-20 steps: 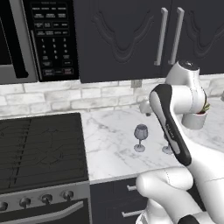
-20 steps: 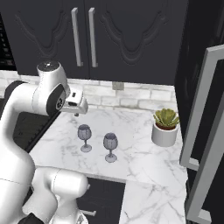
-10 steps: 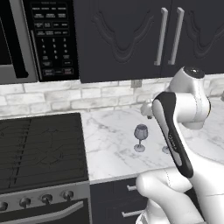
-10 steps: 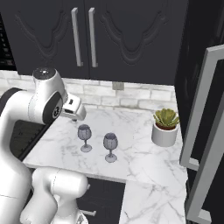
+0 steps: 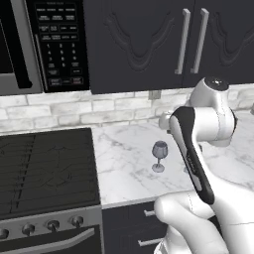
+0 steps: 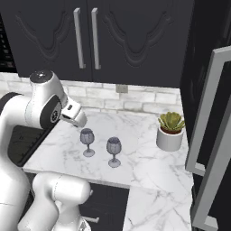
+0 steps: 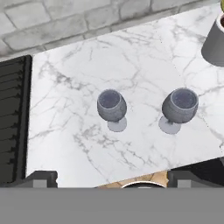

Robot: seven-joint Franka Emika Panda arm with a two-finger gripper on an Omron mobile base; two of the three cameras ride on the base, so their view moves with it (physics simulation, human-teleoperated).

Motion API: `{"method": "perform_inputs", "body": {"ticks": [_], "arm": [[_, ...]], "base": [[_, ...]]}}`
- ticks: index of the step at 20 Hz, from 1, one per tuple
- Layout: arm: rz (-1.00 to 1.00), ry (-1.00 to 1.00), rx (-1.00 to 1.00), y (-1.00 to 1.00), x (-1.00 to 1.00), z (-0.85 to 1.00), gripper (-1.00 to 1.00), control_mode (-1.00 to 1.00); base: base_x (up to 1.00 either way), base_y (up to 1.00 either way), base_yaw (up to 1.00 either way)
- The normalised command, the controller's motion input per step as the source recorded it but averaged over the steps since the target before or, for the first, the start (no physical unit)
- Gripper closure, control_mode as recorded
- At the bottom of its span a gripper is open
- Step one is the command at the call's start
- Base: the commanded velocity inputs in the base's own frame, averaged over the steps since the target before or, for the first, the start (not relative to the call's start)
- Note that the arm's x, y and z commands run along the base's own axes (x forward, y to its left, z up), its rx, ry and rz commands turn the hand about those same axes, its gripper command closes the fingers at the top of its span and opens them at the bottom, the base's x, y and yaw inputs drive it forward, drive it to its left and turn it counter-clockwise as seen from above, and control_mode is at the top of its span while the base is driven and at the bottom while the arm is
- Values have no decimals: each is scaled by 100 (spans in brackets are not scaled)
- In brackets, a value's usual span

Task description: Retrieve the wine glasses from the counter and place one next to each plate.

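Hand view, two wine glasses (image 7: 111, 105) upright, apart

A home kitchen: marble counter (image 6: 149, 153), black stove (image 5: 44, 168), microwave (image 5: 44, 44), dark cabinets (image 6: 126, 40), brick backsplash (image 5: 74, 111).

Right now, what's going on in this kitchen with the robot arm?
The white robot arm holds its open, empty gripper high above the white grey-veined marble counter. Two small greyish-purple stemmed wine glasses stand upright and apart on it, one nearer the black stove, one nearer the potted succulent. Neither glass is picked up yet.
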Motion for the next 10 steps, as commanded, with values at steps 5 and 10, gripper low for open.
{"method": "perform_inputs", "body": {"ticks": [5,10], "arm": [[-8,0,18,0,0,0,-100,-100],[-8,0,24,0,0,0,-100,-100]], "base": [[0,0,0],[0,0,0]]}}
